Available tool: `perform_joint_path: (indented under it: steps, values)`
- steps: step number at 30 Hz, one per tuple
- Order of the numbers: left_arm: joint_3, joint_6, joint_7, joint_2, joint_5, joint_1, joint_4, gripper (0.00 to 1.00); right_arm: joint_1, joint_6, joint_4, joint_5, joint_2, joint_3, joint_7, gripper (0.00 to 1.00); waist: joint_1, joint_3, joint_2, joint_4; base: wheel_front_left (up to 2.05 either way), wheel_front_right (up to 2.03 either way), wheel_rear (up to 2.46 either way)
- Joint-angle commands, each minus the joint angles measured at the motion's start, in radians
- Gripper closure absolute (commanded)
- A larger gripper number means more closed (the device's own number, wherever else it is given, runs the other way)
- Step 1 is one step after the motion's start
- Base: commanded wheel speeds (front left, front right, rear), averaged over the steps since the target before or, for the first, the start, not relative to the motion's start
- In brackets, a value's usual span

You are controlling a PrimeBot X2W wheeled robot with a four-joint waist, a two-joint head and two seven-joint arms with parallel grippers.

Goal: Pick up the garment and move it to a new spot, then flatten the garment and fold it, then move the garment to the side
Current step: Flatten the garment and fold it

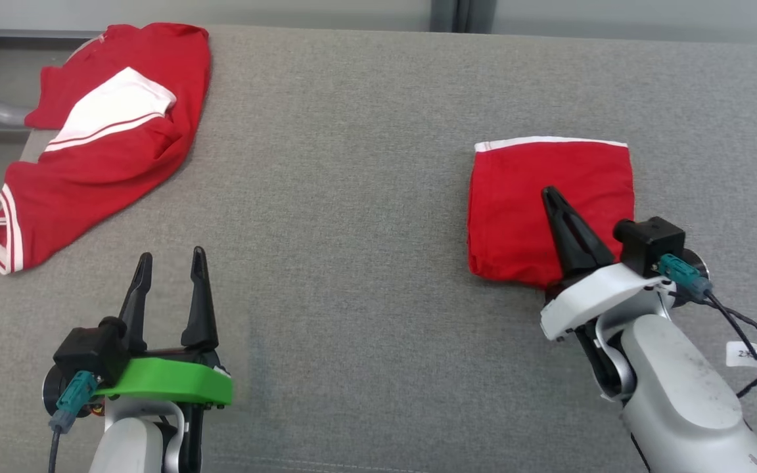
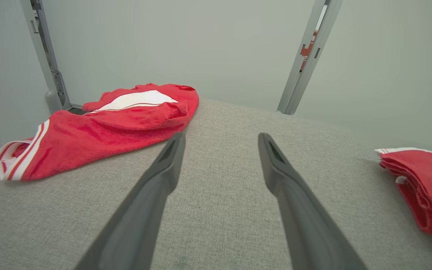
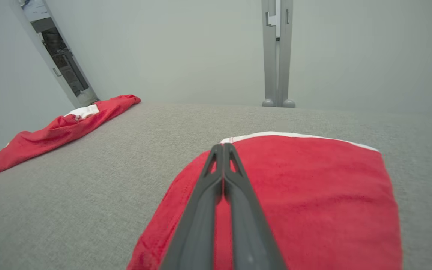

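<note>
Your right claw (image 1: 552, 194) is pinched fully shut, its two fingers pressed flat together with no cloth visibly caught between them. It lies over the top of the folded red garment (image 1: 516, 190), tips pointing toward 11 o'clock. Closed like that it works as one blunt blade, which I judge suits pressing the stack down or sliding it sideways rather than lifting it. Whether the tips actually touch the cloth, I can't tell. The garment sits at about 3 o'clock on the grey table (image 1: 352, 197), a neat square with its white band (image 1: 549, 140) along the far edge, so folding looks done and only the move to the side is left. Your left claw (image 1: 172, 255), at 7 o'clock, is spread wide and empty above bare table, parked out of the way. At 10 o'clock a crumpled red-and-white garment (image 1: 109, 151) lies at the far corner, well apart, likely waiting its turn.
</note>
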Motion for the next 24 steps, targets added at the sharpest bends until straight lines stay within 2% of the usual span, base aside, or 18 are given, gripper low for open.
perform_joint_path:
  steps: [1,2,3,4,5,11,24]
  values:
    - [0.002,-0.004,0.000,0.003,0.006,0.007,0.003,0.00,0.028,0.000,-0.023,-0.008,-0.016,-0.020,-0.003,1.00,0.0000,-0.022,0.0000,-0.041,0.00,0.00,0.00]
    - [0.003,-0.005,0.000,0.003,0.013,0.007,0.003,0.00,0.042,0.000,-0.044,-0.011,-0.024,-0.039,-0.003,0.89,0.0000,-0.027,0.0000,-0.053,0.00,0.00,0.00]
    - [0.005,-0.006,0.000,0.003,0.022,0.007,0.003,0.00,0.054,0.000,-0.057,-0.017,-0.030,-0.054,-0.003,0.61,0.0000,-0.031,0.0000,-0.061,0.00,0.00,0.00]
    - [0.008,-0.006,0.000,0.003,0.034,0.008,0.004,0.00,0.070,0.000,-0.075,-0.023,-0.035,-0.073,-0.003,0.22,0.0000,-0.037,0.0000,-0.072,0.00,0.00,0.00]
    - [0.010,-0.006,0.000,0.003,0.042,0.009,0.006,0.00,0.083,0.000,-0.089,-0.028,-0.037,-0.091,-0.003,0.00,0.0000,-0.041,0.0000,-0.079,0.00,0.00,0.00]
    - [0.034,-0.009,0.000,0.003,0.076,0.024,0.016,0.00,0.170,0.000,-0.155,-0.044,-0.045,-0.164,-0.003,0.00,0.0000,-0.071,0.0000,-0.124,0.00,0.00,0.00]
    - [0.061,-0.015,0.000,0.008,0.123,0.064,0.039,0.00,0.308,0.000,-0.246,-0.061,-0.039,-0.188,-0.003,0.00,0.0000,-0.118,0.0000,-0.162,0.00,0.00,0.00]
